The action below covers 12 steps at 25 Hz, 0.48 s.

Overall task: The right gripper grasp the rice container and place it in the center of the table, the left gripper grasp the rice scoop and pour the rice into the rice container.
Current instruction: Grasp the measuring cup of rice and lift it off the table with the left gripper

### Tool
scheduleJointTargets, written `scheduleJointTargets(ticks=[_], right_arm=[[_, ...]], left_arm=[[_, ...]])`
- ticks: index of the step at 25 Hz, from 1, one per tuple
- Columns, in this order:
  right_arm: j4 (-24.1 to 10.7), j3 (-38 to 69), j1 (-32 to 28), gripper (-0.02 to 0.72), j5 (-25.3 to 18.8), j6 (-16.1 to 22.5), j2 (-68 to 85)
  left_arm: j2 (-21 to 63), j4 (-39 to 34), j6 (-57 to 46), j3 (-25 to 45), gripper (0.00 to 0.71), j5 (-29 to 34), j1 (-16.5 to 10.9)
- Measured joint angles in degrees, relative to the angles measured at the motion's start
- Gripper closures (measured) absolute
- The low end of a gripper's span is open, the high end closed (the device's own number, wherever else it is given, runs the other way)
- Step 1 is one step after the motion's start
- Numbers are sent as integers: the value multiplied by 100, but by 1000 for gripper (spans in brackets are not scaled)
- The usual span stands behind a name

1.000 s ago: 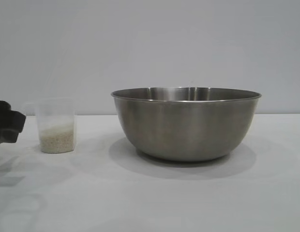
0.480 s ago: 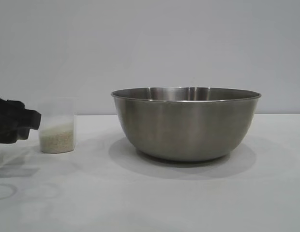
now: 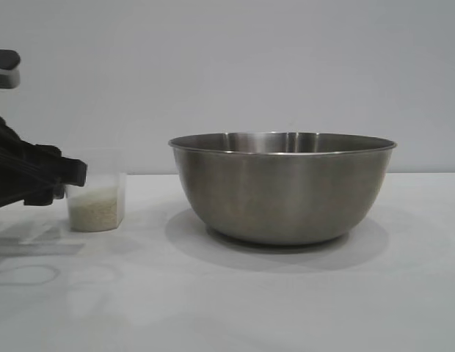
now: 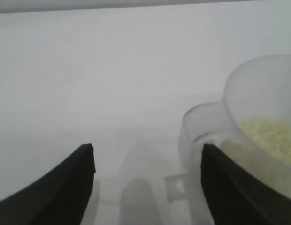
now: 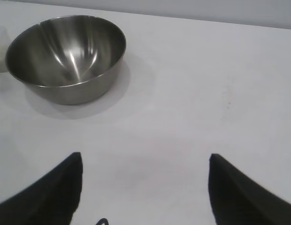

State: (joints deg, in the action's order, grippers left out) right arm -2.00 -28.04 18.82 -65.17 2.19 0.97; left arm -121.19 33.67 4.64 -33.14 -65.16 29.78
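The rice container (image 3: 282, 191), a large steel bowl, stands empty in the middle of the white table (image 3: 286, 315); the right wrist view shows this rice container (image 5: 65, 58) from some way off. The rice scoop (image 3: 99, 199), a clear plastic cup, stands to its left, with rice (image 3: 95, 210) in its lower part. My left gripper (image 3: 66, 176) reaches in from the left edge, level with the scoop. It is open (image 4: 146, 150), the scoop's loop handle (image 4: 197, 124) lies between its fingers, and one finger (image 4: 230, 187) is at the cup's wall (image 4: 258, 93). My right gripper (image 5: 145, 156) hangs open over bare table, out of the exterior view.
A plain grey wall stands behind the table. Bare white table surface (image 5: 206, 84) lies between the bowl and my right gripper, and in front of the bowl.
My left gripper has moved right, from beside the scoop to overlapping its left side. The scoop has shifted slightly right. The bowl has stayed still.
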Motion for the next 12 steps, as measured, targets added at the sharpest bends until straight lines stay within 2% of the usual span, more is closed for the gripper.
scheduleJointTargets(ticks=[5,9,12], right_arm=[[0,0,0,195,0,0,0],[0,0,0,195,0,0,0],[0,0,0,195,0,0,0]], left_arm=[[-60,-8,34,-128,280,0,0],[-82,-175,34,-128,280,0,-167],[-85,-671,-19,-128,393,0,-405]])
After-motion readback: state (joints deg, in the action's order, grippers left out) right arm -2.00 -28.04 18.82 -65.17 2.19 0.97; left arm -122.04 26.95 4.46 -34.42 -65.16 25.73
